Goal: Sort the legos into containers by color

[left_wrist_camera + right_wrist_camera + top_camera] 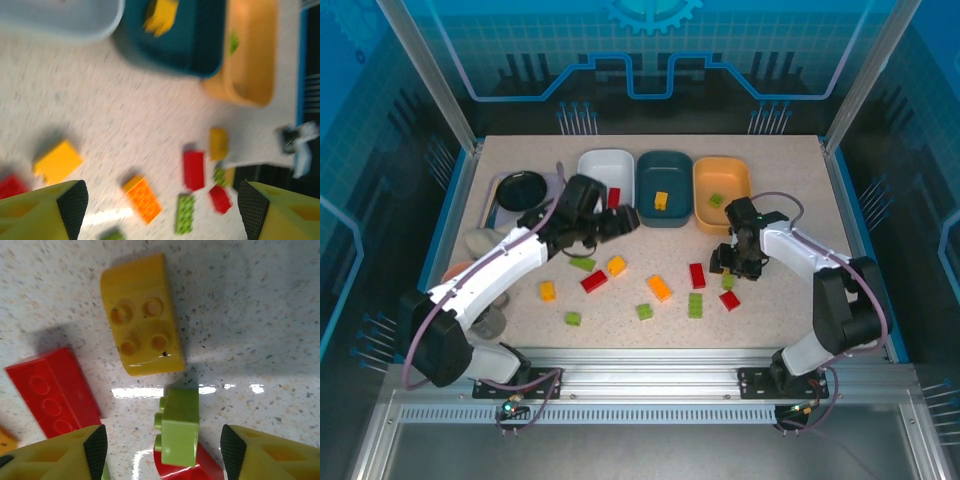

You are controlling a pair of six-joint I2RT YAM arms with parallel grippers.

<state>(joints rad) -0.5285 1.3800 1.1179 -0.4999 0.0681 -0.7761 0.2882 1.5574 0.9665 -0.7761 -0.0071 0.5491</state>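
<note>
Legos (142,315) studded and glossy, speckled tabletop (250,300), rounded plastic containers (650,188)

Legos (659,288) clutter the tabletop (800,185) middle; bare room right of the containers (665,156).

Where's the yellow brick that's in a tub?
Top view: the yellow brick sits in the dark teal tub, between the white tub and orange-yellow tub.

A robotics lab cell: aluminium frame (640,400), blue printed backdrop panels (640,60), speckled table (610,328).
</note>
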